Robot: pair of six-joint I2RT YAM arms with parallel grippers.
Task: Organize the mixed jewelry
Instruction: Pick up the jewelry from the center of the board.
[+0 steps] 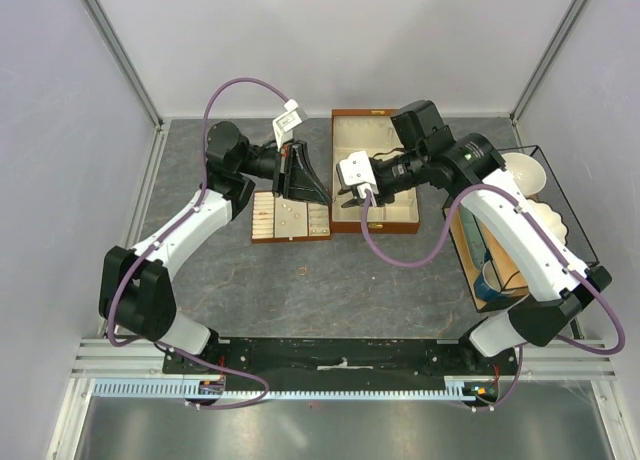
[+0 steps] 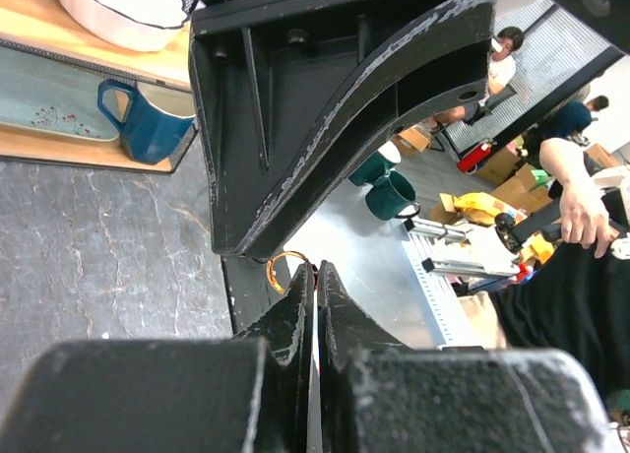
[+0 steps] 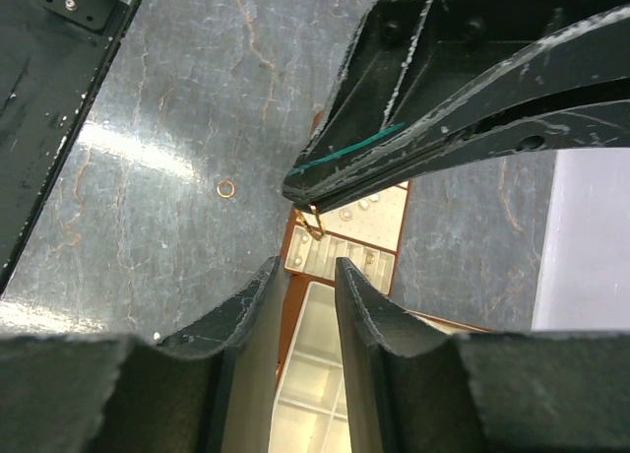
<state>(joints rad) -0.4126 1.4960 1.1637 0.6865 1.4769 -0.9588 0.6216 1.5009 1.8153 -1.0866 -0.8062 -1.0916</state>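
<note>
My left gripper [image 2: 315, 268] is shut, pinching a thin gold ring [image 2: 279, 271] at its very tips. In the right wrist view that ring [image 3: 315, 222] hangs from the left fingertips over the corner of the cream slotted tray [image 3: 346, 259], whose slots hold several tiny pale pieces. From above, the left gripper [image 1: 310, 195] hovers over the tray [image 1: 290, 238]. My right gripper [image 3: 305, 276] is open with nothing between its fingers, above the wooden cream-lined box [image 3: 315, 374]. In the top view the right gripper [image 1: 348, 192] faces the left one across the box [image 1: 375, 113]. A loose gold ring [image 3: 226, 188] lies on the dark tabletop.
The loose ring [image 1: 300, 270] sits just in front of the tray. A wire basket [image 1: 580, 230] at the right edge holds cups and a white bowl. A blue mug [image 2: 148, 123] shows in the left wrist view. White walls close the back and sides.
</note>
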